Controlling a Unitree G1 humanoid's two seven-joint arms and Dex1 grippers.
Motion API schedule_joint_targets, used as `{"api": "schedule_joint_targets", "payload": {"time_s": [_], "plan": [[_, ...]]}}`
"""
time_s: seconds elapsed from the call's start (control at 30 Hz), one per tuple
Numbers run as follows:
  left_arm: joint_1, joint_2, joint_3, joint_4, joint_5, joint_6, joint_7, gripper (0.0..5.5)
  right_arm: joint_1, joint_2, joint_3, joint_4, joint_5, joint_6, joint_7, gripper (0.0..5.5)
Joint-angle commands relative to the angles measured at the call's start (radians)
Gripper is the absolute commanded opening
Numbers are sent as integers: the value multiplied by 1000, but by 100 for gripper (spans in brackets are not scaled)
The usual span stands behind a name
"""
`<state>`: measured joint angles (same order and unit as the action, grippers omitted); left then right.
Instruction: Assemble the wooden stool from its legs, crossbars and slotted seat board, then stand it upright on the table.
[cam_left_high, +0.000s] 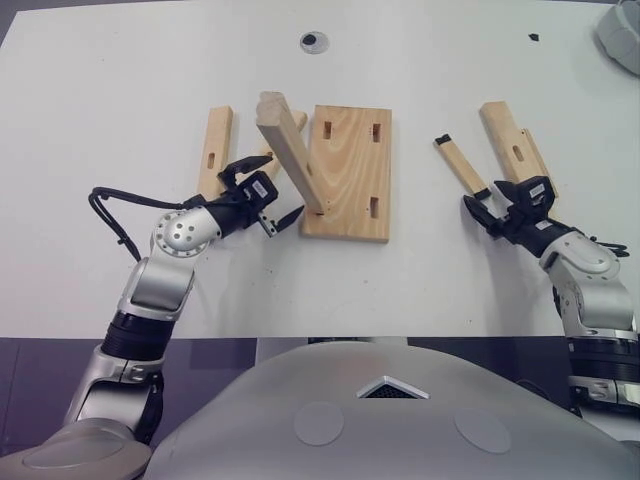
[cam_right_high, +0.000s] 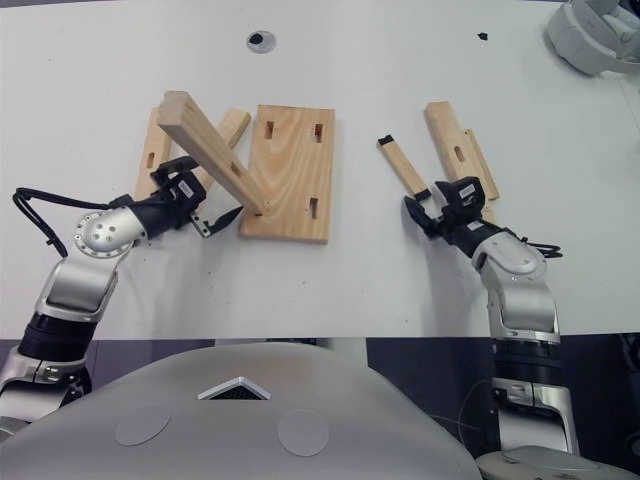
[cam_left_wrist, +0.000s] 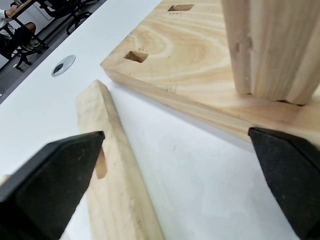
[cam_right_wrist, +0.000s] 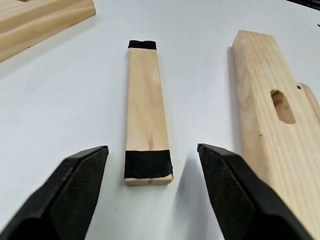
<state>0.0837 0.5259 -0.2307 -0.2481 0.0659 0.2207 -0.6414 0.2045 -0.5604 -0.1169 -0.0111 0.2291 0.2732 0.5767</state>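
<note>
The white desk carries all the parts. The slotted seat board lies flat at its middle, a pale grained rectangle with its long axis running away from the robot. Three of its corner slots are open. One leg stands in the near left slot, and from the head its free end points away and to the left. A second leg lies flat just left of the board, slot up, its long axis pointing away. On the right, well apart from the board, another slotted leg lies angled away to the left. The short crossbar, black at both ends, lies beside it at a similar angle.

The left gripper sits low between the lying leg and the board's near left corner. Its fingers are spread wide and hold nothing. The right gripper is at the crossbar's near end, its fingers wide on either side of it, not touching
</note>
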Motion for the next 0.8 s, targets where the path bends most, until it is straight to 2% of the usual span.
{"api": "schedule_joint_targets", "payload": {"time_s": [0.03, 0.2, 0.3, 0.43, 0.57, 0.63, 0.7, 0.8], "plan": [[-9, -3, -5, -24, 2, 25, 2, 535, -9, -7, 7, 1, -19, 24, 0, 289], [-38, -6, 23, -20, -16, 30, 3, 535, -11, 6, 19, -1, -16, 26, 1, 194], [-83, -35, 82, -23, -88, 52, 7, 535, -26, 17, 18, 9, -38, -16, -27, 132], [-161, -69, 183, 14, -178, 81, 34, 535, -103, 40, -57, 52, -69, -115, -137, 132], [-325, -87, 301, 126, -277, 93, 56, 535, -212, 34, -116, 21, -77, -184, -202, 132], [-459, -117, 355, 188, -381, 147, 48, 535, -315, 18, -88, 24, -107, -205, -198, 132], [-605, -166, 408, 220, -610, 317, -15, 535, -462, 9, -16, 55, -160, -242, -167, 132], [-762, -231, 445, 322, -832, 497, -74, 535, -691, 64, 91, 154, -196, -318, -114, 132]]}}
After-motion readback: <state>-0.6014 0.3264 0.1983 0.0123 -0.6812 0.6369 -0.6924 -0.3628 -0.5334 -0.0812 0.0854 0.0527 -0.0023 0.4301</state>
